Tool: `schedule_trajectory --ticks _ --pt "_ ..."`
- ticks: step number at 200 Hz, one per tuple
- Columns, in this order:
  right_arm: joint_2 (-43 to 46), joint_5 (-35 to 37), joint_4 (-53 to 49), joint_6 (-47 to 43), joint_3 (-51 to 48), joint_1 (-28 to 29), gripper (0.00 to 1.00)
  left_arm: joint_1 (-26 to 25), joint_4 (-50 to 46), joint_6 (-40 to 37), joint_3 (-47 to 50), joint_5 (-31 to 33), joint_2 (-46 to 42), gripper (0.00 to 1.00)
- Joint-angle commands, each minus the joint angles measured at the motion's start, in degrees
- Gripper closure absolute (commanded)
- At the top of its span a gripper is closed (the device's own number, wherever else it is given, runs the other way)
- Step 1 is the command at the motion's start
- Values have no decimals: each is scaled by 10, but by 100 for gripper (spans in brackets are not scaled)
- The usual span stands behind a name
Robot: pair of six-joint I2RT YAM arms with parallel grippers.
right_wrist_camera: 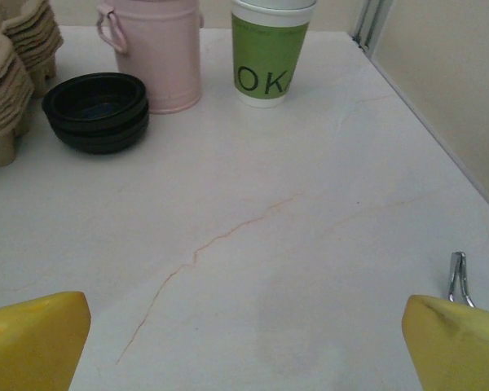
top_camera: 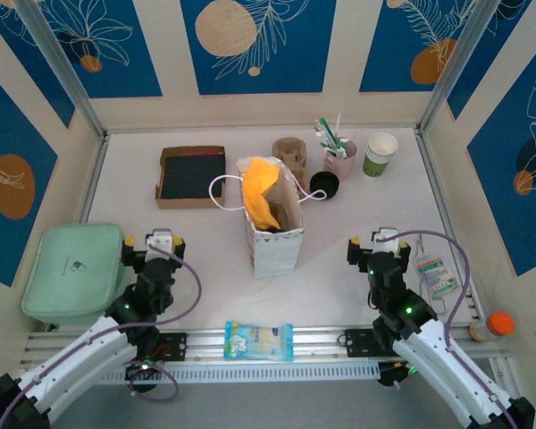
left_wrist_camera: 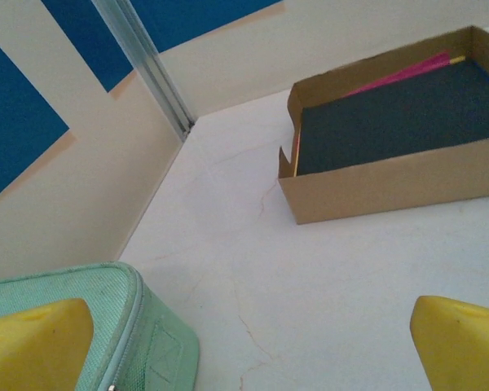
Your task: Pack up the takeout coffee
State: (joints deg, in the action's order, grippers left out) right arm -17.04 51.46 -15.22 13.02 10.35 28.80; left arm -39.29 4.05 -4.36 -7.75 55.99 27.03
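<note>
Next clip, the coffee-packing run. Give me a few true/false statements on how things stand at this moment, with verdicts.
1. The takeout coffee stands upright at the back right of the table, just right of the pink cup. True.
2. The right gripper is shut on the takeout coffee. False: it is open and empty, and the coffee stands well ahead of it.
3. The black lid sits on top of the takeout coffee. False: it lies on the table beside the pink cup, and the coffee is uncovered.
4. The paper bag stands upright mid-table, between the two arms. True.
5. The left gripper is open, next to the mint-green pouch. True.
</note>
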Motion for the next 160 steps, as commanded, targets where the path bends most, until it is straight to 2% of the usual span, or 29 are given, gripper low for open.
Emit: schedule_trajectory --ticks 1,45,87,125,160 --pt "6 -18 14 4 0 -16 1 -5 20 11 -1 8 16 0" --pt "1 -22 12 9 2 -27 1 -5 39 10 1 24 33 0" --pt "-36 -36 26 19 9 -55 1 -5 24 14 6 34 0 0" --pt "-70 -61 123 -23 -9 -80 1 -5 34 9 8 33 4 0" --pt "-120 -90 190 -37 -14 -115 1 -4 100 -19 18 36 34 0"
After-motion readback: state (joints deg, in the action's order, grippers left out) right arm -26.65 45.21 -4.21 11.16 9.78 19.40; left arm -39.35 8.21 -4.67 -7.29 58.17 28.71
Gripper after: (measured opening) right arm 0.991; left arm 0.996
